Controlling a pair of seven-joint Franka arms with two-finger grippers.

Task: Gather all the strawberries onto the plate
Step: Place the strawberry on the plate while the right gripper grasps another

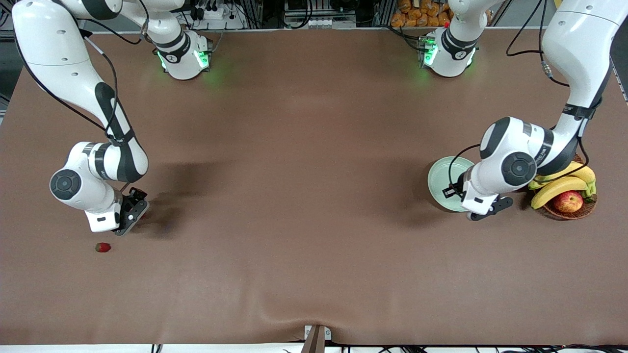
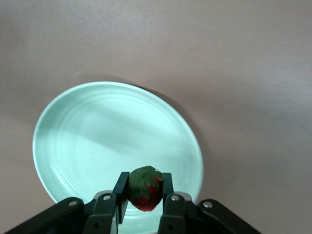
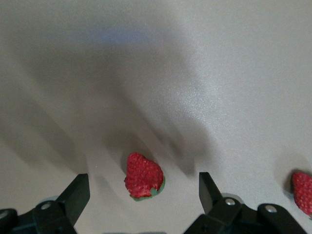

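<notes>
Red strawberries are the first things we meet at the right arm's end of the brown table (image 1: 304, 196). One strawberry on the mat (image 1: 102, 247) lies alone, nearer to the front camera than the right gripper (image 1: 131, 211) and just apart from it. We see the right gripper low over the table with its fingers (image 3: 73, 195) spread wide apart and holding nothing. Between those fingers, on the table directly under the gripper, lies a second strawberry between the fingers (image 3: 144, 176), red side up with a sliver of green cap at its edge; neither finger touches it. In the right wrist view another red berry shows at the picture's edge, off to one side of the gripper, and we take it for the lone one.

Moving across the bare middle of the table, we come to the left arm's end. Here the pale mint-green plate (image 1: 439, 184) sits on the table, partly covered by the left arm. The left gripper (image 1: 483, 211) hangs over the plate's rim, its fingers (image 2: 168, 187) clamped on a third strawberry in the grip (image 2: 145, 188), green cap upward, above the plate's surface. Beside the gripper, toward the table's end, stands a brown wicker basket (image 1: 571, 211) with bananas (image 1: 559, 186) and an apple (image 1: 568, 201) in it.
</notes>
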